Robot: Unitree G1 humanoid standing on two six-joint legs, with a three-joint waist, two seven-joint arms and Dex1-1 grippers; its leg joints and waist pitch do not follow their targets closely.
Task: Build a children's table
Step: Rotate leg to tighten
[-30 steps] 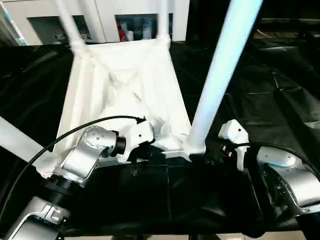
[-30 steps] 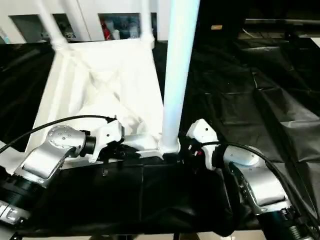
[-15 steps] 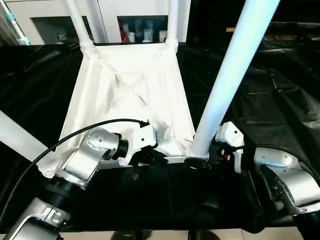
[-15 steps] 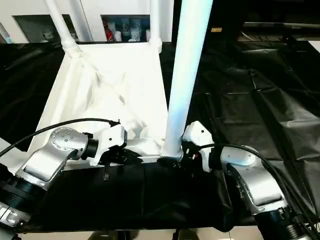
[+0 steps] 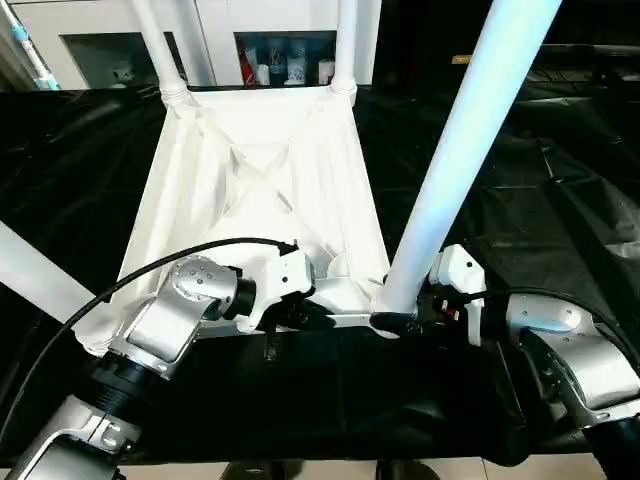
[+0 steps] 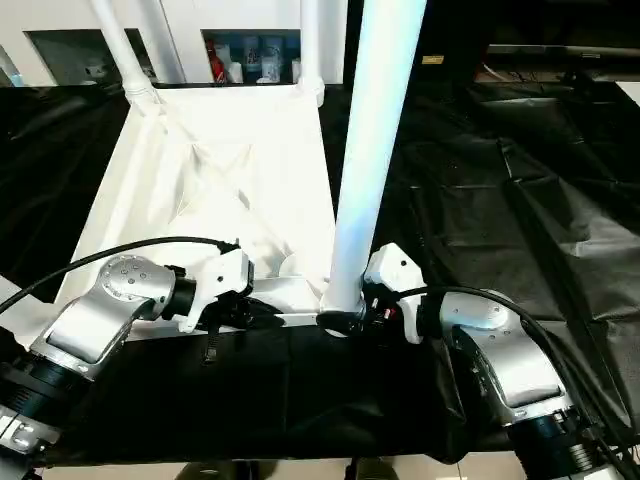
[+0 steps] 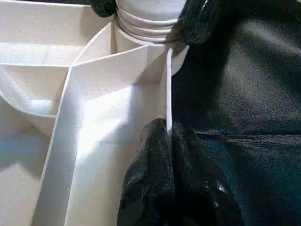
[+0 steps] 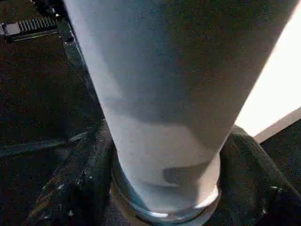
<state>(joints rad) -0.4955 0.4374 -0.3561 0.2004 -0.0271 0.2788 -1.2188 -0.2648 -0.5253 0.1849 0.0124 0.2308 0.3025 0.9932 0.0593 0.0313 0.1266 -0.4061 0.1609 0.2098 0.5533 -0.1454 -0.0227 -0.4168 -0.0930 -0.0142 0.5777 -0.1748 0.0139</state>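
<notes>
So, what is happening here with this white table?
The robot is assembling the table top, which lies upside down on the black sheet. The left pincer is shut on the rim by the near corner. The right pincer has its fingers around the base of the near leg, which stands upright in the corner socket.

the black two-fingered right gripper narrowed around the base of the long white tapered tube leg, at the near corner socket of the white plastic rectangular table top.
</notes>
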